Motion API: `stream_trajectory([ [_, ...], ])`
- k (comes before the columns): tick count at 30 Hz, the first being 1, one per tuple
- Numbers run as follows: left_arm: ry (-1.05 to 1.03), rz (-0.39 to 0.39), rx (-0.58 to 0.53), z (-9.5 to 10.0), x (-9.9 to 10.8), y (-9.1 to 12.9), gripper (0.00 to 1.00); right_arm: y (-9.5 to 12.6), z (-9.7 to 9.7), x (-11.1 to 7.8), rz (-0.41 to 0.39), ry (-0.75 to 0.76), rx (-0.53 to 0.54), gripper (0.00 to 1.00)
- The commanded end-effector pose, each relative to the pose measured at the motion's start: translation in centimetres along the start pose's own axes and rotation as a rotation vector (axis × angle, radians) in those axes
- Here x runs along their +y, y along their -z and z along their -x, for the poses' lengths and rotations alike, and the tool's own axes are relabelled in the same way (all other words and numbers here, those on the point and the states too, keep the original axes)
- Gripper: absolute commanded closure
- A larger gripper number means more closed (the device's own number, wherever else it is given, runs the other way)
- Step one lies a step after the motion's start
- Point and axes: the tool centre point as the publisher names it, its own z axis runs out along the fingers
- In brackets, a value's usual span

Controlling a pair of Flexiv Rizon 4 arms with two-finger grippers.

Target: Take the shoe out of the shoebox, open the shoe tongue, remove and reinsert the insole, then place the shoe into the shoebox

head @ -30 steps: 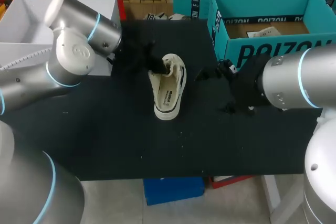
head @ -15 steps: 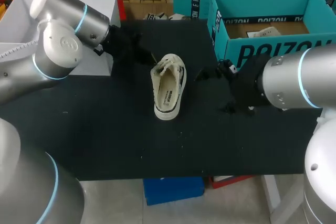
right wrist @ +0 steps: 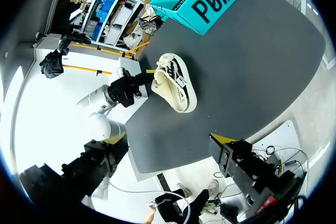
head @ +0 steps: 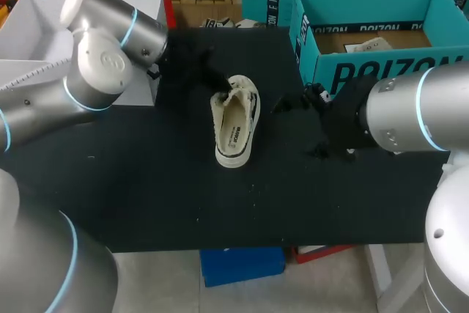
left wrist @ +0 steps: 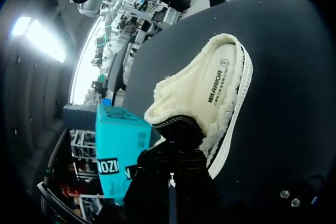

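Note:
A cream low-top shoe with fleece lining lies on the black table, sole down, toe toward the far side. Its printed insole shows inside. My left gripper is shut and rests at the shoe's far end. In the left wrist view its black fingers press against the shoe's dark tongue edge; I cannot tell whether anything is pinched. My right gripper stands open to the right of the shoe, with nothing between its fingers. From the right wrist view the shoe lies well ahead of that gripper. The teal shoebox stands open at the far right.
A white box stands at the table's far left behind my left arm. A second teal box sits beyond the table's far edge. The black mat in front of the shoe is bare.
My left gripper drew back out of the shoe's opening to the left, then came back to the shoe's far end. The shoe's far end looks more spread. The right arm has not moved.

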Motion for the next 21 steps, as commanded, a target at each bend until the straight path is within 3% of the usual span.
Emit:
stream_trajectory([
  [1,-0.009,-0.008,0.002,0.8,0.8,-1.0,1.0,-0.6,-0.2,-0.5,0.112,-0.004,-0.002,0.0],
  [9,-0.031,-0.014,-0.003,1.2,-0.1,-0.8,1.0,-0.6,-0.2,-0.5,0.112,-0.004,-0.002,0.0],
  [21,-0.01,-0.019,0.019,-1.6,-1.7,0.1,1.0,-0.6,-0.2,-0.5,0.112,-0.004,-0.002,0.0],
])
